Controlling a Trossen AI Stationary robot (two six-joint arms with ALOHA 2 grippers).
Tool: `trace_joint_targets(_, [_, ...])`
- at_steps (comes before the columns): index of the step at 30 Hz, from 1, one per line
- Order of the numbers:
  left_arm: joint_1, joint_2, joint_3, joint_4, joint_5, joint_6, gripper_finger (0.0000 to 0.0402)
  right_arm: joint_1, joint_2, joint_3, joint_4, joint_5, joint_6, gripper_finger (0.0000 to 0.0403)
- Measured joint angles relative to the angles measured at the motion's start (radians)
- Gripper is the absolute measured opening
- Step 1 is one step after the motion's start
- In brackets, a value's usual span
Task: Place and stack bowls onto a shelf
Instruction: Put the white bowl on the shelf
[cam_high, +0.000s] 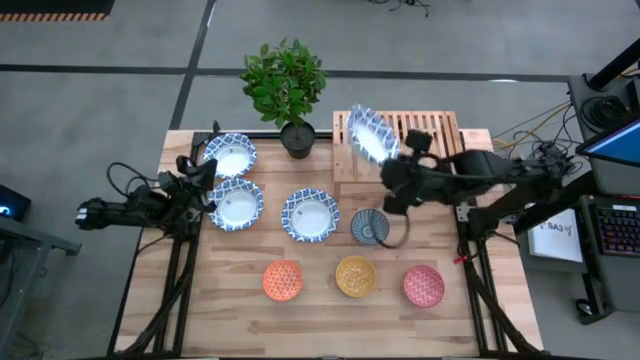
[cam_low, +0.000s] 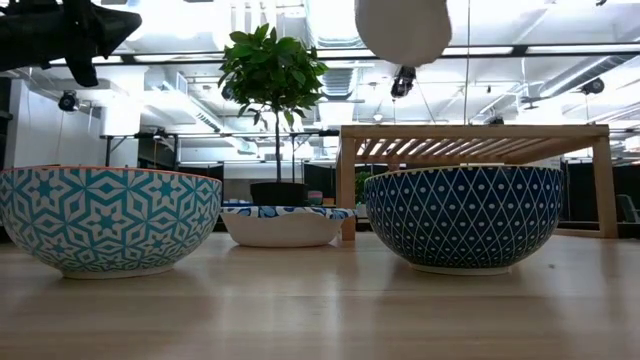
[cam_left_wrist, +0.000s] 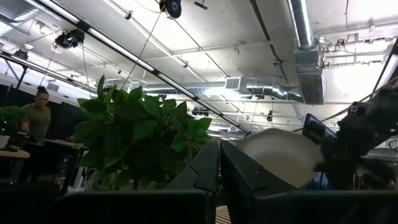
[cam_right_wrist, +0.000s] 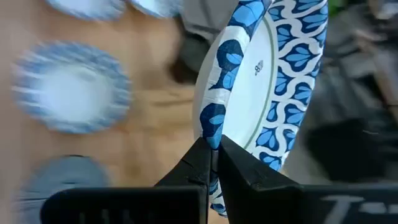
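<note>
My right gripper (cam_high: 388, 160) is shut on a wide blue-and-white bowl (cam_high: 368, 134), held high over the left part of the wooden slat shelf (cam_high: 430, 128). In the low view the bowl (cam_low: 403, 28) hangs well above the shelf (cam_low: 470, 135). Three more wide blue-and-white bowls (cam_high: 230, 155) (cam_high: 237, 205) (cam_high: 309, 215) sit on their bases on the table. The small dark blue (cam_high: 370, 226), orange (cam_high: 283, 280), yellow (cam_high: 356, 276) and pink-red (cam_high: 424, 286) bowls also sit there. My left gripper (cam_high: 205, 180) is shut and empty, raised at the table's left. My right gripper pinches the bowl's rim (cam_right_wrist: 214, 134), one finger inside the bowl and one on its patterned outside (cam_right_wrist: 273, 118). The fingers come from the table's right and near side. The bowl is lifted clear and tipped steeply on edge, its white inside facing right and toward the far side.
A potted plant (cam_high: 286, 85) in a black pot stands at the far edge, just left of the shelf. Cables and a monitor lie off the table's right side. A person shows far off in the left wrist view (cam_left_wrist: 38, 115).
</note>
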Motion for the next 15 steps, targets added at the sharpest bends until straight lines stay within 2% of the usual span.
trace_joint_targets(10, [0.000,0.000,0.000,-0.049,0.000,-0.034,0.0000,-0.190,0.175,-0.032,-0.008,-0.012,-0.160,0.0012])
trace_joint_targets(15, [0.000,0.000,0.000,-0.046,0.000,-0.034,0.0000,-0.257,0.264,-0.032,-0.062,-0.012,-0.143,0.0012])
